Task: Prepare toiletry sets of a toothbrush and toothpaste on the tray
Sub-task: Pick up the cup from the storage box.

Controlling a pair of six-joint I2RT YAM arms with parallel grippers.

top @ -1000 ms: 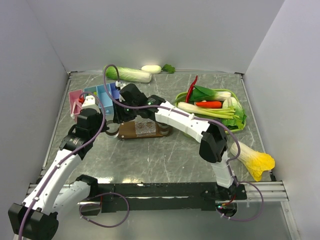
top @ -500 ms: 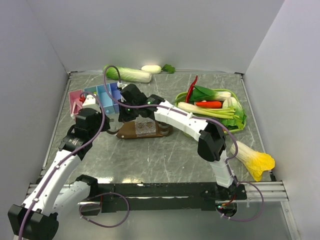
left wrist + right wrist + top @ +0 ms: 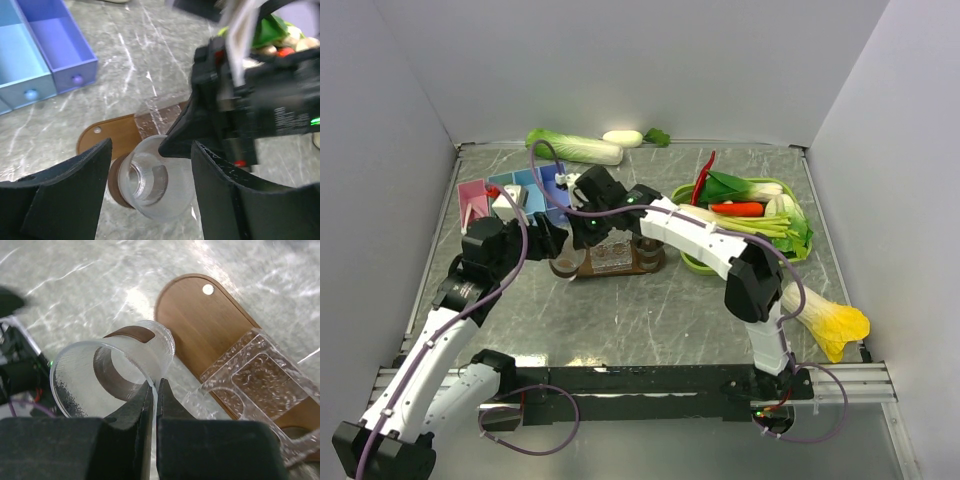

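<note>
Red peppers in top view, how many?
2. A thin dark-red chilli juts over the far-left edge of the lime-green oval basket; a fatter orange-red pepper lies among the greens in its middle. More may be hidden underneath.

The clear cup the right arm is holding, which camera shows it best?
The right wrist view: the cup is close and sharp, tilted, its rim pinched in the right pincer. The left wrist view shows it from above, blurrier. In the top view the arms mostly hide it.

Grey marbled table with tray, blue compartment box, green basket, cabbage.
</note>
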